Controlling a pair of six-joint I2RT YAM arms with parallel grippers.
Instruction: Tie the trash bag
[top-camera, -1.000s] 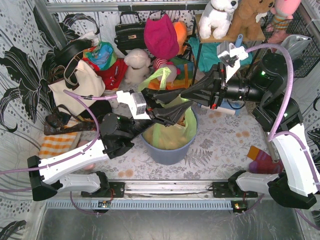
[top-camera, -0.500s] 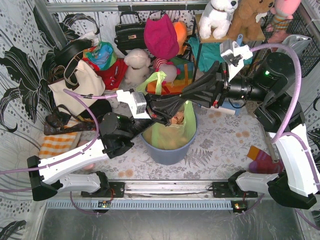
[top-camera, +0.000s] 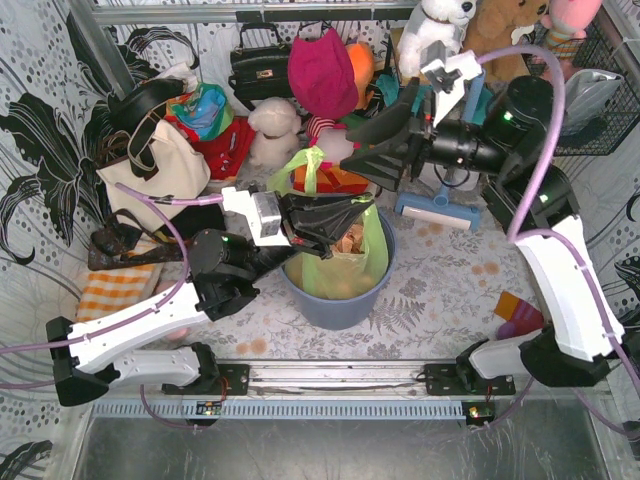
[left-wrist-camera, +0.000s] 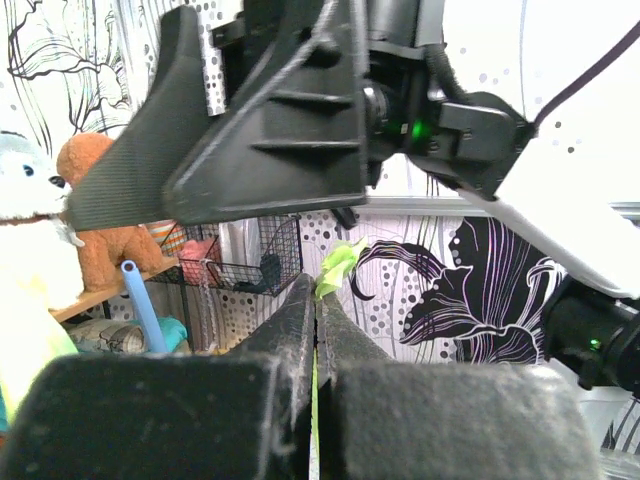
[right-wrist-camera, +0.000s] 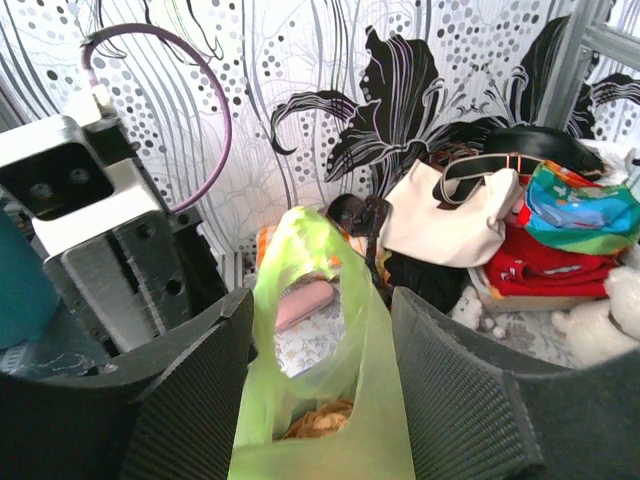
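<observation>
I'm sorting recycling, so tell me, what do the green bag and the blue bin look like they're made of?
The bag looks like thin plastic film, lime green and slightly glossy. It is translucent, with brownish contents showing through, and it wrinkles and folds easily. The bin is probably rigid moulded plastic, blue with a smooth, fairly dull finish. Its round wall holds its shape.

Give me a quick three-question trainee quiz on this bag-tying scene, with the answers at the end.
1. True or false: the left gripper is shut on the bag.
2. What does the bag sit in? A) a sink B) the blue bin C) a drawer
3. Fill in: the right gripper has its jaws ____.
Key: 1 true; 2 B; 3 open.
</observation>
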